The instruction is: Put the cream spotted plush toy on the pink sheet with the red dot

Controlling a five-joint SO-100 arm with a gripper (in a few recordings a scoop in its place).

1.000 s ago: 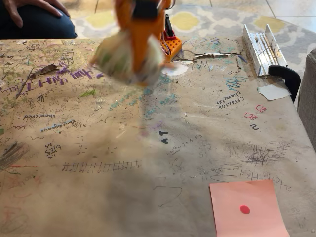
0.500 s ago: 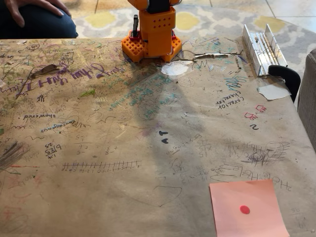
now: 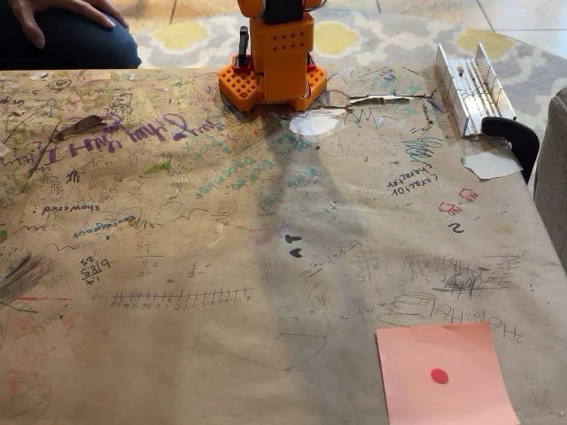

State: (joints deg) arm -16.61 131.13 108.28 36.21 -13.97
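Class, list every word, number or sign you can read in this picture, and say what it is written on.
"2": black, on the scribbled brown paper table cover.
Two red arrows: same cover.
Row of tally strokes: same cover.
Purple and other handwriting: upside down, unreadable.
Salmon-pink square sheet: one red dot, no text.

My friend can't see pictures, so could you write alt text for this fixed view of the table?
A pink sheet with a red dot lies bare at the near right corner of a scribble-covered brown table. The orange robot arm's base stands at the far edge, and a person's hand rests at top left.
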